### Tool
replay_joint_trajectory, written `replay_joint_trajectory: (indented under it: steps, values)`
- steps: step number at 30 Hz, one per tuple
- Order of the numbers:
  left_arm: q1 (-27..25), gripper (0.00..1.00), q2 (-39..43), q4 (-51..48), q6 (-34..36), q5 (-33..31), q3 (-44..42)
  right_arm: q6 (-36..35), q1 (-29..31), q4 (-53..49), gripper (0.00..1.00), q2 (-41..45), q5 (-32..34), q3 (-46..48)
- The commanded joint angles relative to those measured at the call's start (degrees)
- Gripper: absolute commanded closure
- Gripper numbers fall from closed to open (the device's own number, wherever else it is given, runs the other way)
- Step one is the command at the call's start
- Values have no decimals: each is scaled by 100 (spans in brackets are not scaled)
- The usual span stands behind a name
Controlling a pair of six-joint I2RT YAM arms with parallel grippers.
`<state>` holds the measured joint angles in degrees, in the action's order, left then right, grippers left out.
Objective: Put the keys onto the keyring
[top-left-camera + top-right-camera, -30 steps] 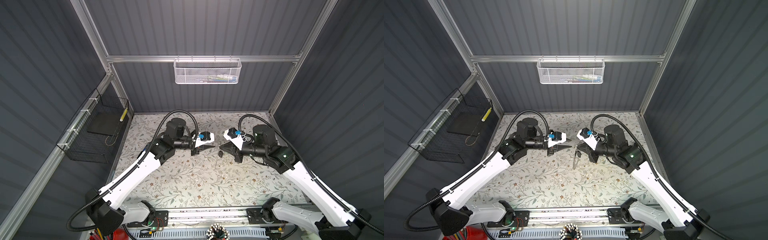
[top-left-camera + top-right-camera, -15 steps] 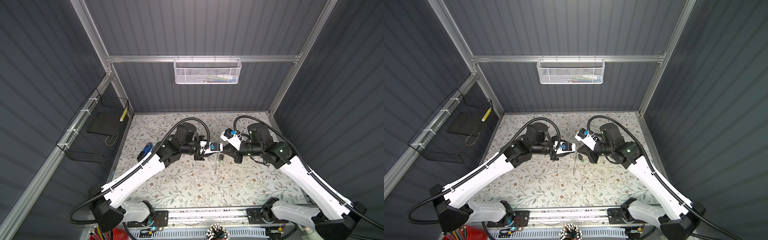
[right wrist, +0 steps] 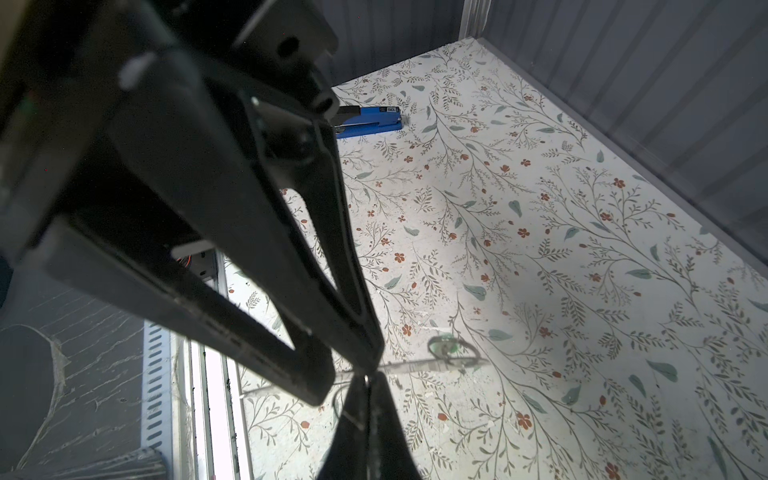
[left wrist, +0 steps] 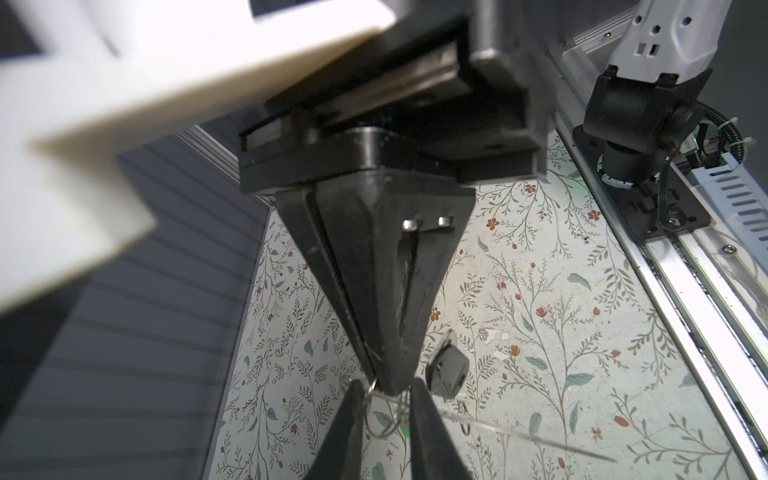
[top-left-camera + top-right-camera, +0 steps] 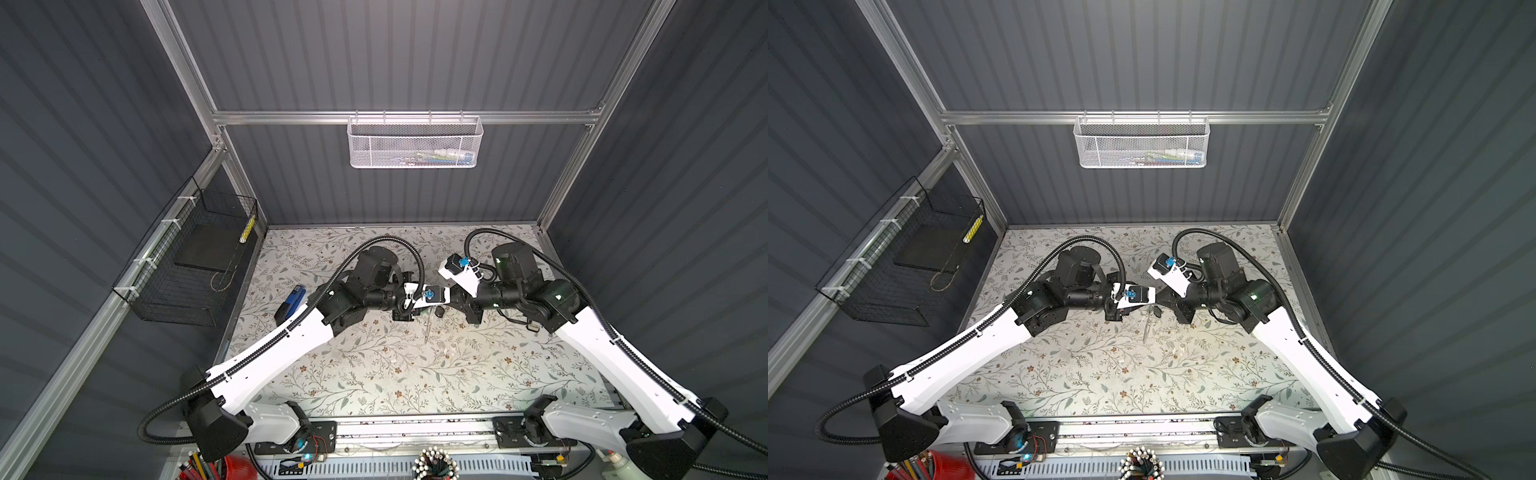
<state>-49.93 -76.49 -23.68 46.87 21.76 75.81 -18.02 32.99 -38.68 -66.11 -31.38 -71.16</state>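
Note:
Both grippers meet tip to tip above the middle of the floral mat. My right gripper (image 3: 365, 380) is shut on the keyring (image 3: 415, 365), a thin grey strip seen edge-on, hanging down in both top views (image 5: 428, 328). Small wire rings (image 4: 384, 415) and a scrap of green hang at its tip. A key with a black oval head (image 4: 446, 372) dangles beside them. My left gripper (image 4: 386, 384) is open a little. Its fingers (image 4: 353, 424) straddle the right gripper's tip and the small wire rings. The green tag is mostly hidden.
A blue stapler (image 5: 290, 304) lies on the mat left of the left arm. A black wire basket (image 5: 195, 266) hangs on the left wall and a white mesh basket (image 5: 415, 143) on the back wall. The arms' rail (image 5: 415, 428) runs along the front edge.
My left arm has swung right to meet the right gripper, uncovering the blue stapler. The right gripper has sunk slightly with the keyring. My left jaws have narrowed.

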Motion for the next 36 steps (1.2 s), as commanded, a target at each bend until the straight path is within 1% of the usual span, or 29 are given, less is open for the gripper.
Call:
replay_joint_trajectory:
  steps: [1,8,10,12,19,21,22,32,34,36]
  values:
    - [-40,79,-109,-7,-88,-38,120,23,21,-6,100,52,-149,-148]
    - [-49,81,-157,-159,-29,-181,188,-124,27,8,100,133,-149,-73]
    - [-51,85,-180,-233,4,-164,222,-162,39,35,100,161,-140,-35]
    - [-54,87,-195,-266,11,-133,258,-209,52,45,100,159,-102,-2]
    - [-53,91,-191,-351,50,-73,294,-365,108,41,100,159,61,54]
    - [-51,91,-208,-370,41,-45,300,-392,122,107,100,162,36,68]
    - [-44,91,-222,-382,44,-33,304,-403,129,133,100,328,35,76]
    - [-60,92,-295,-420,15,10,320,-448,187,403,100,497,-44,174]
    - [-52,94,-306,-445,26,20,306,-436,191,467,100,532,-61,202]
    - [-55,100,-301,-438,15,60,297,-414,186,564,99,578,-48,248]
